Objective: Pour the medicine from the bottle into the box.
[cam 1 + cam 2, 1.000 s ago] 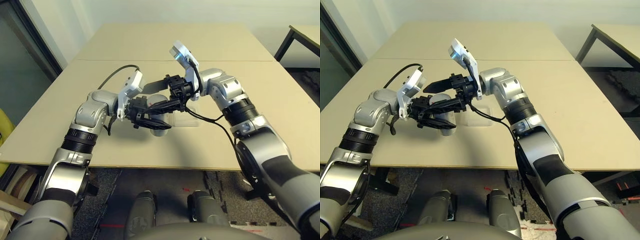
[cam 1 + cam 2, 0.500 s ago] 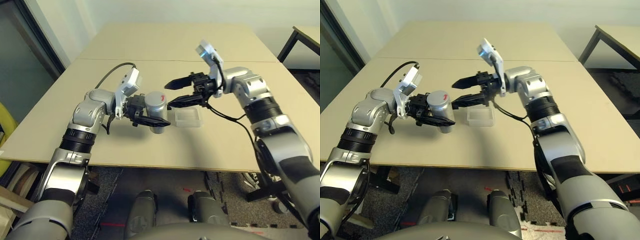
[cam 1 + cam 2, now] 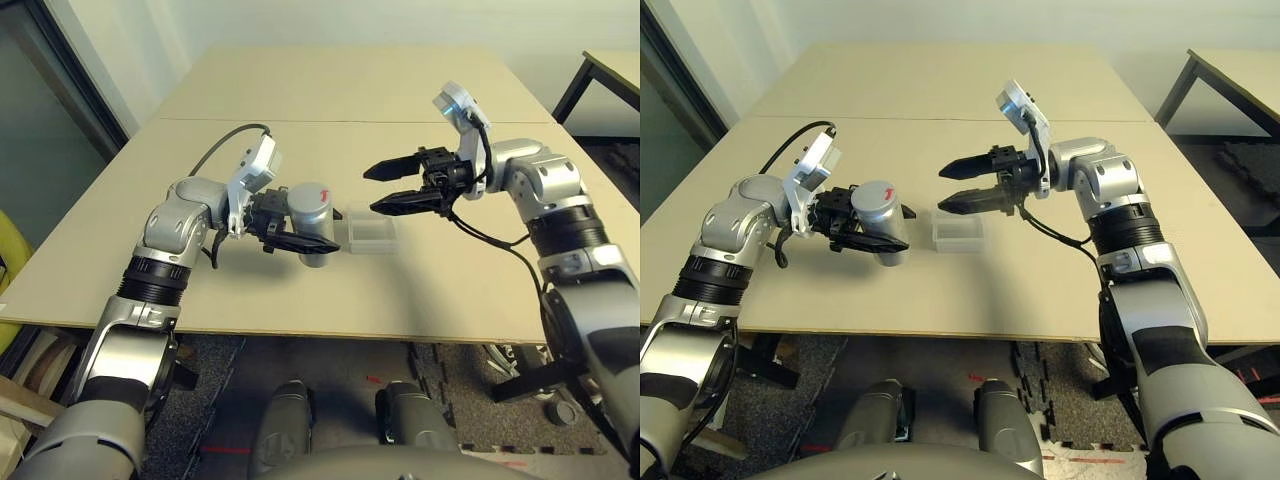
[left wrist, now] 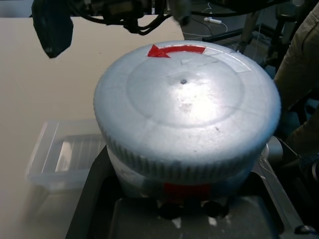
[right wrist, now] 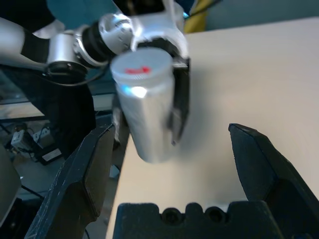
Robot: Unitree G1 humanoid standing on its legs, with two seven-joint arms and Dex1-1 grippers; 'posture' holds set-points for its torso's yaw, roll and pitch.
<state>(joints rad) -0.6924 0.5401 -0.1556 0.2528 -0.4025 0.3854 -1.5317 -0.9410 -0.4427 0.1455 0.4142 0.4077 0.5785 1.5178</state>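
Bottle point(image 3: 308, 212) sits clamped in my left gripper point(image 3: 285, 228), upright with its capped top facing up, the box point(image 3: 368, 231) just beside it on the table point(image 3: 300, 100) — handy for pouring, I judge. My right gripper point(image 3: 392, 188) hovers spread wide and empty — likely for that cap. Medicine isn't visible.

You've got a silvery-grey bottle point(image 3: 311, 211) with a red arrow on its cap, a clear box point(image 3: 370, 231), black pincer fingers point(image 3: 396, 205), a beige tabletop point(image 3: 360, 100).
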